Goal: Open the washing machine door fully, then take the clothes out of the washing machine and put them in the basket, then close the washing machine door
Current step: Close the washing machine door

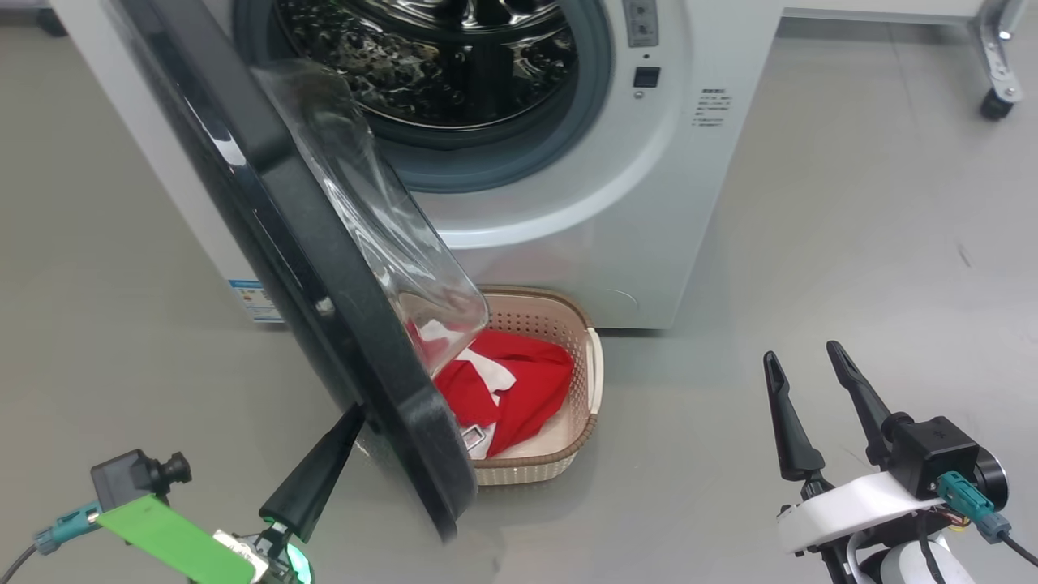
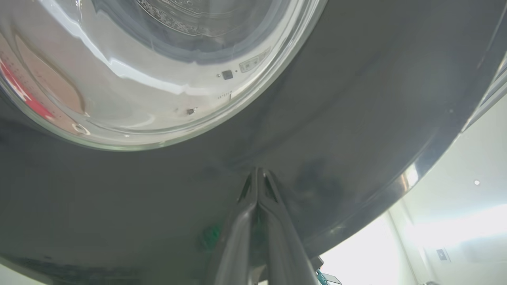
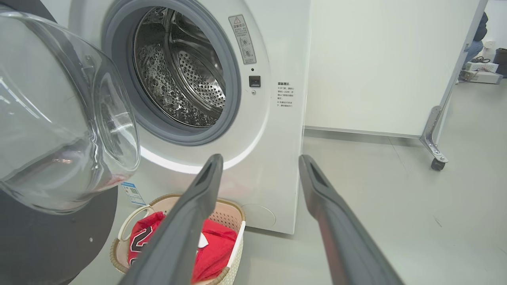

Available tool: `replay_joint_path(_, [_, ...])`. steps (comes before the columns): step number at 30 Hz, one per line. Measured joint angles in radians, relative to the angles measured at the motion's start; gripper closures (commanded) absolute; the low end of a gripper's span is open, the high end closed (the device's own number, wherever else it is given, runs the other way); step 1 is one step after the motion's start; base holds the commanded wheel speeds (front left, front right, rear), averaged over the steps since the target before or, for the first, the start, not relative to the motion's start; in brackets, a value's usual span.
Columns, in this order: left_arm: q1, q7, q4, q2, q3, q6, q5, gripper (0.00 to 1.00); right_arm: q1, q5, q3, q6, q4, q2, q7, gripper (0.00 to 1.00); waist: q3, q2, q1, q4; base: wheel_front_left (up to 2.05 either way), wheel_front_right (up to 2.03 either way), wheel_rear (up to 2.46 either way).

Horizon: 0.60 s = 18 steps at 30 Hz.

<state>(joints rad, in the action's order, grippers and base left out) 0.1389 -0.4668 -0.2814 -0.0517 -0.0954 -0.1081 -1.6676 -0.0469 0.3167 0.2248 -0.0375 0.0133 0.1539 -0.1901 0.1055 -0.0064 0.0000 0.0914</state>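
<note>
Closest to the lens, the left gripper (image 1: 345, 423) is seen at the lower left of the head view, its two long dark fingers pinched together on nothing. Its tips are tucked against the dark frame of the big round glossy black washing machine door (image 1: 324, 268). In the left wrist view they look pressed right up to the door's shiny outer face, though actual contact can't be confirmed.

So the door is swung partway out, with its clear bulging glass bowl window (image 1: 381, 219) turned toward the perforated shiny steel drum (image 1: 454, 65) of the big white front-loading washing machine (image 1: 608, 203). A small blue sticker (image 1: 253, 300) is spotted low on the machine's front.

Down at the foot of the machine, a small cream perforated plastic basket (image 1: 577, 381) with a brown woven-look rim is parked on the grey floor (image 1: 811, 243), half hidden behind the door in the head view. Bright red clothes (image 1: 519, 389) with white parts are piled inside it, and a dark numeral can be made out in the right wrist view.

Over at the lower right, the right gripper (image 1: 803, 353) is held with fingers spread wide and nothing between them, well apart from door and basket. A white partition panel (image 3: 376, 59) on casters is seen beside the machine.
</note>
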Motion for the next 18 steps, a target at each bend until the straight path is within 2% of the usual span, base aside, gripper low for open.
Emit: replay_joint_path(18, [-0.108, 0.003, 0.081, 0.001, -0.057, -0.004, -0.006, 1.00, 0.015, 0.007, 0.011, 0.009, 0.014, -0.014, -0.001, 0.00, 0.007, 0.0000, 0.0001, -0.152, 0.00, 0.00, 0.00])
